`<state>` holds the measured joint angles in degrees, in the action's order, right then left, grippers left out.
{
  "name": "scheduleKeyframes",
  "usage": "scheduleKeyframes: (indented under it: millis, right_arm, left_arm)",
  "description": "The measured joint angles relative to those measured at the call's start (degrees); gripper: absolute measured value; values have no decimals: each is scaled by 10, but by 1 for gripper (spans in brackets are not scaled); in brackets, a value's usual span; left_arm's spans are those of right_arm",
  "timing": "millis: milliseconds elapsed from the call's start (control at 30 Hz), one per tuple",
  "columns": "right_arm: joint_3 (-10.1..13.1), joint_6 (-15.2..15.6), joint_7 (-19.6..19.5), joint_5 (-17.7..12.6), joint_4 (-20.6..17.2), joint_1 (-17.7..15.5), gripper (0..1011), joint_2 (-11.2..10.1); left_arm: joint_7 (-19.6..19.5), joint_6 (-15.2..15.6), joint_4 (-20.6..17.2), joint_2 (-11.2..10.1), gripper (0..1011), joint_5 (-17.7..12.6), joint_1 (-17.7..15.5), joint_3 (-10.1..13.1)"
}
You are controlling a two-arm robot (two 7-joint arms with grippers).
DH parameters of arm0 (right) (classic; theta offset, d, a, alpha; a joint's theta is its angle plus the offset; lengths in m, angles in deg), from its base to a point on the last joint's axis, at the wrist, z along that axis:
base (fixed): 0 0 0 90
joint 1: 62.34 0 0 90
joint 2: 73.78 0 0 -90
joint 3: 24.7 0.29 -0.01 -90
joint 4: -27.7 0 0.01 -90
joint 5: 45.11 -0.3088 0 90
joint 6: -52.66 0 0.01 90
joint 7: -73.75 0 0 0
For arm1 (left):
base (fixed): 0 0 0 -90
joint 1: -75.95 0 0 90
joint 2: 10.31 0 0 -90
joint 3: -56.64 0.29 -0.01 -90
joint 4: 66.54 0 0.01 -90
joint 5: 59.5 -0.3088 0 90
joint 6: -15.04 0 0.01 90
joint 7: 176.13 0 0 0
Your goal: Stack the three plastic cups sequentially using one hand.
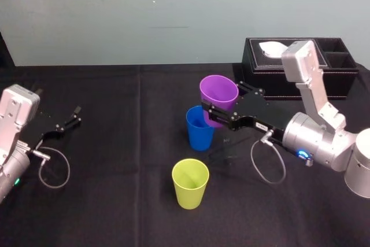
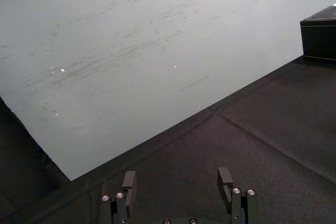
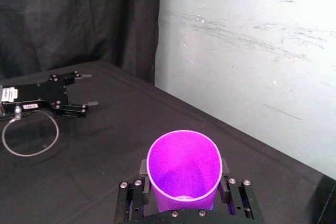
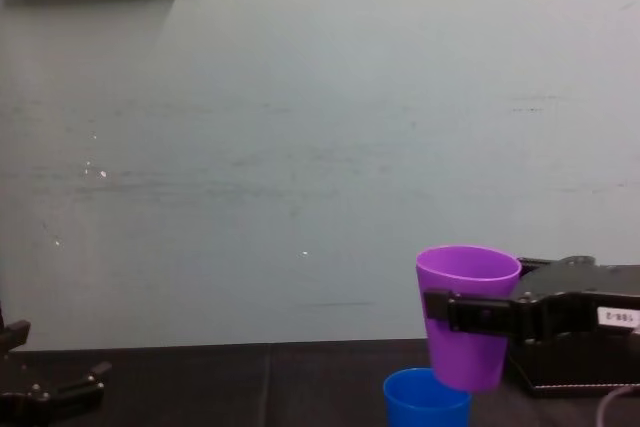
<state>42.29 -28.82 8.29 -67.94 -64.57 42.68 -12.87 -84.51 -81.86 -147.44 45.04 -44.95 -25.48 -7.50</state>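
Observation:
My right gripper (image 1: 222, 100) is shut on the purple cup (image 1: 218, 96) and holds it upright in the air. The fingers clamp its sides just below the rim (image 3: 184, 164). In the chest view the purple cup (image 4: 465, 315) hangs a little above and to the right of the blue cup (image 4: 425, 398). The blue cup (image 1: 200, 127) stands upright on the black cloth. Nearer to me, the yellow-green cup (image 1: 190, 183) also stands upright and apart from the others. My left gripper (image 1: 70, 120) rests open at the far left with nothing in it (image 2: 177, 182).
A black tissue box (image 1: 300, 65) stands at the back right, close behind the right arm. The table is covered in black cloth (image 1: 115, 201), with a pale wall just behind it. A grey cable loops beside each wrist.

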Motion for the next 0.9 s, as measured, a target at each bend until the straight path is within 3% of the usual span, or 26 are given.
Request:
scheduleKeyframes:
  millis: [367, 900]
  right_arm:
    - [-12, -1, 0, 19, 37, 27, 730, 24]
    - [-19, 0, 12, 15, 67, 44, 729, 43]
  left_arm:
    - [0, 0, 0, 0, 1011, 0, 0, 0]
    - [0, 0, 0, 0, 1011, 0, 0, 0]
